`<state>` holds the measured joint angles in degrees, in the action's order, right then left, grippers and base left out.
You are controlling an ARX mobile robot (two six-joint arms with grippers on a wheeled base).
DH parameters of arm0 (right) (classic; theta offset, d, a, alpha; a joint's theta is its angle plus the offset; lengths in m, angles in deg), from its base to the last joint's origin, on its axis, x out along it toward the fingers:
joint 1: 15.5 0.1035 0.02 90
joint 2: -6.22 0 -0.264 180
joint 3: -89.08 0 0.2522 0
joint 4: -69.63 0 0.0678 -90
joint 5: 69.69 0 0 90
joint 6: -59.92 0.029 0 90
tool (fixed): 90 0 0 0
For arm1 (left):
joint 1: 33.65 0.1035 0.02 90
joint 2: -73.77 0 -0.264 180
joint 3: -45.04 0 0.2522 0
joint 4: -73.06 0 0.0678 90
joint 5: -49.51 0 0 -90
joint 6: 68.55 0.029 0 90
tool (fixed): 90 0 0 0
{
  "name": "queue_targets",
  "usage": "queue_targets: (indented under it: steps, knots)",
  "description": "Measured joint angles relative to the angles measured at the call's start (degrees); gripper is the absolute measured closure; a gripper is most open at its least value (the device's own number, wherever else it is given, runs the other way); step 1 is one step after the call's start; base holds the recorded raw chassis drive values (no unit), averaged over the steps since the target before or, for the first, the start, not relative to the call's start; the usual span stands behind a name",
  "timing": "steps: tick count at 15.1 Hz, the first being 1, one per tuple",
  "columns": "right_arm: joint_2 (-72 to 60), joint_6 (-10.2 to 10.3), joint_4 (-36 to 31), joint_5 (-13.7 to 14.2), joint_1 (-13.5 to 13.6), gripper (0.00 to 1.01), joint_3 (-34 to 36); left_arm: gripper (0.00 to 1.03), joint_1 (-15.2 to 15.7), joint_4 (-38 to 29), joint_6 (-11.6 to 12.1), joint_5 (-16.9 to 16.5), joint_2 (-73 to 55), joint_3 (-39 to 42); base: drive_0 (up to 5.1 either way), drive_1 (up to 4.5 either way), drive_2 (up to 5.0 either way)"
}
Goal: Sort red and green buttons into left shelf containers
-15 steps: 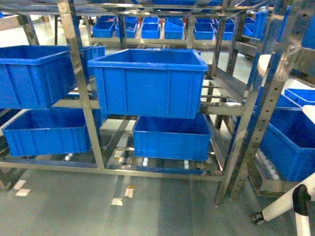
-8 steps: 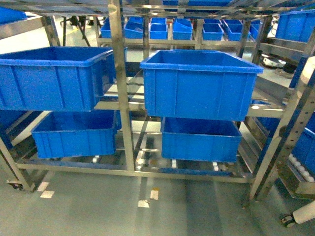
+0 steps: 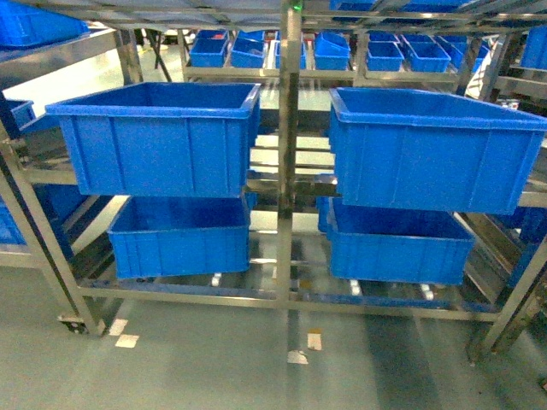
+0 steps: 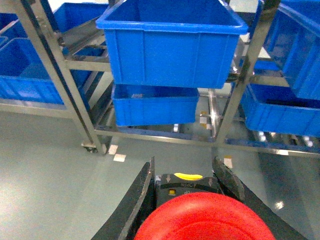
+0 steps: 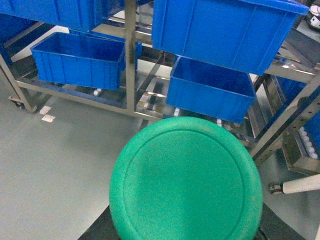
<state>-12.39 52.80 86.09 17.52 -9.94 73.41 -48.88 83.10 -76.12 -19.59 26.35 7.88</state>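
Left gripper (image 4: pixel 182 187) clamps red button (image 4: pixel 205 217), cap filling lower left-wrist view. Right wrist view: green button (image 5: pixel 186 180) hides right gripper; grip state cannot tell. Beyond, steel shelf post (image 3: pixel 289 171); left of post, upper blue bin (image 3: pixel 158 137) above lower bin (image 3: pixel 181 237). Small blue trays (image 3: pixel 333 51) farthest back. Head view shows neither button.

We see a glossy red mushroom-capped push button (image 4: pixel 202 219) between the black fingers (image 4: pixel 131 206) of the left claw (image 4: pixel 186 197), a yellow mark on its black collar. Beyond stand deep blue plastic bins (image 4: pixel 170 42) on a silver steel rack (image 4: pixel 60 75). Our right claw carries a matt green round-capped button (image 5: pixel 186 181) above grey-green floor (image 5: pixel 55 165).
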Motion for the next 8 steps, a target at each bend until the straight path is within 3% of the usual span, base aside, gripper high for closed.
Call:
queue_targets:
  steps: [1, 8]
  knots:
    - [0.0, 0.0, 0.0, 0.0, 0.0, 0.67, 0.0, 0.74, 0.0, 0.0, 0.0, 0.0, 0.0, 0.0, -4.0, 1.93, 1.9]
    - [0.0, 0.0, 0.1, -0.2, 0.0, 0.67, 0.0, 0.74, 0.2, 0.0, 0.0, 0.5, 0.1, 0.0, 0.0, 0.0, 0.0]
